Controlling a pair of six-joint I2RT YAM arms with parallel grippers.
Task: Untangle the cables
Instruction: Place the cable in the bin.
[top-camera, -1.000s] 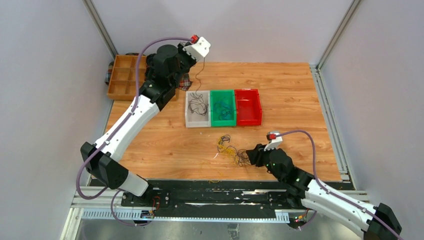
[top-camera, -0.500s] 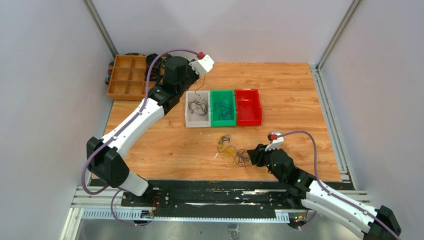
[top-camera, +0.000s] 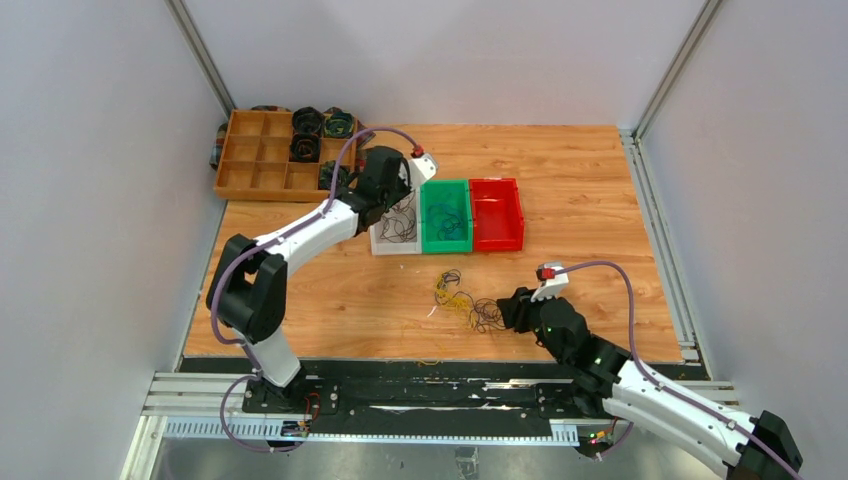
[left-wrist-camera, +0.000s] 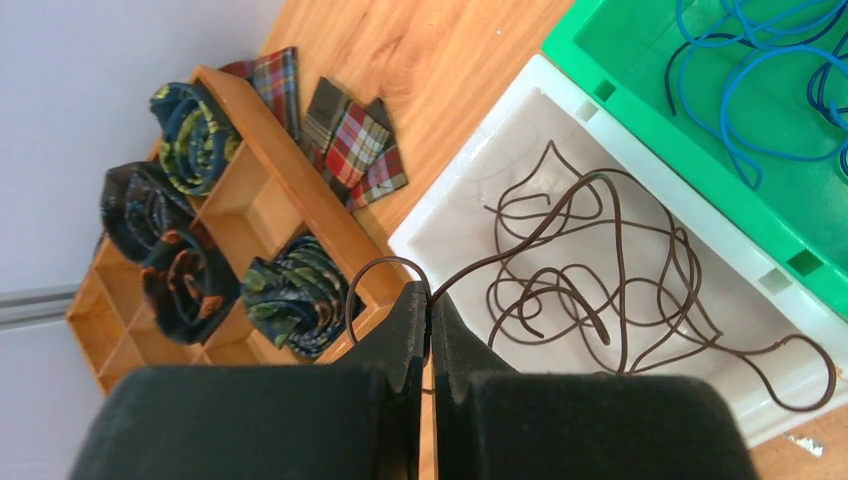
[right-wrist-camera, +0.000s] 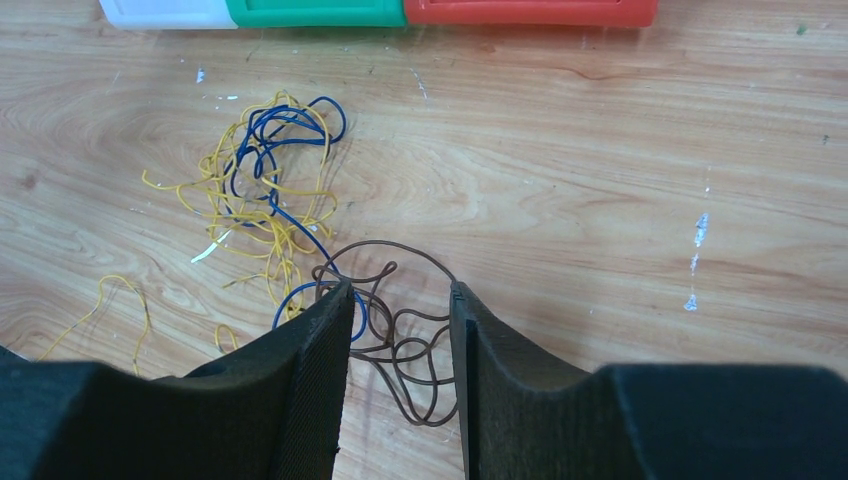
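Note:
The cables lie in two places. A loose tangle (top-camera: 462, 297) of yellow (right-wrist-camera: 250, 205), blue (right-wrist-camera: 292, 118) and brown (right-wrist-camera: 400, 335) wires rests on the table in front of the bins. My right gripper (right-wrist-camera: 400, 300) hangs open just above the brown loops, a finger on each side, and appears in the top view as the right gripper (top-camera: 503, 310). My left gripper (left-wrist-camera: 430, 295) is shut on a brown cable (left-wrist-camera: 520, 240) that trails into the white bin (left-wrist-camera: 450, 230), where more brown wires (left-wrist-camera: 600, 290) lie. Blue wires (left-wrist-camera: 760, 110) fill the green bin (left-wrist-camera: 700, 172).
White bin (top-camera: 395, 250), green bin (top-camera: 445, 248) and red bin (top-camera: 497, 215) stand side by side mid-table. A wooden compartment tray (top-camera: 262, 160) with rolled fabric coils (left-wrist-camera: 295, 295) sits at the back left, plaid cloth pieces (left-wrist-camera: 350, 130) beside it. Walls close in on three sides.
The left arm has swung down from high at the back to the white bin's left edge, lowering the brown cable with it. The right arm has stayed put.

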